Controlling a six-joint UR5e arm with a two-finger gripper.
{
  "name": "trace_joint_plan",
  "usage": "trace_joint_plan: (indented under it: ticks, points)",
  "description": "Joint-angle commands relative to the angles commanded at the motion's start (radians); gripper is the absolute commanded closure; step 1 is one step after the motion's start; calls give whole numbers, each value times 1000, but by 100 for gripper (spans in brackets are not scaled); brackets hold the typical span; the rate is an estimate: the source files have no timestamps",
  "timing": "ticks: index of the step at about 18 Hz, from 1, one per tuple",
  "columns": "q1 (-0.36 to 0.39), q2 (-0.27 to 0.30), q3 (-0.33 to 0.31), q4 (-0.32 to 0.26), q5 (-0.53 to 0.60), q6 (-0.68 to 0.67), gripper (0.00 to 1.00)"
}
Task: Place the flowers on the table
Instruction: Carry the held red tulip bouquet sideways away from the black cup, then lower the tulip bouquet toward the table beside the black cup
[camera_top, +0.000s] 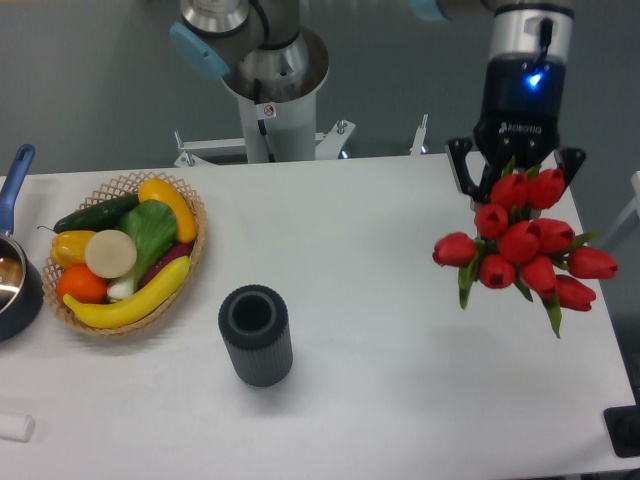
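The flowers (520, 243), a bunch of red tulips with green leaves, hang at the right side above the white table (380, 300), their heads facing the camera. The stems run back behind the heads and are hidden. My gripper (517, 180) is directly behind and above the bunch, with its black body and blue light showing. Its two outer finger links stick out on either side of the top tulips. The fingertips are hidden behind the flowers, and the gripper appears shut on the stems, holding the bunch off the tabletop.
A dark ribbed cylindrical vase (256, 334) stands upright at mid-table. A wicker basket (190, 260) of vegetables and fruit sits at the left, with a blue-handled pan (12, 280) at the left edge. The arm's base column (268, 90) rises behind the table. A small white object (14, 427) lies at the front left.
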Motion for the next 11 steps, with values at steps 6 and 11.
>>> trace_joint_plan:
  ticks: [6, 11]
  points:
    - [-31, -20, -75, -9, 146, 135, 57]
    - [-52, -57, -78, -32, 197, 164, 57]
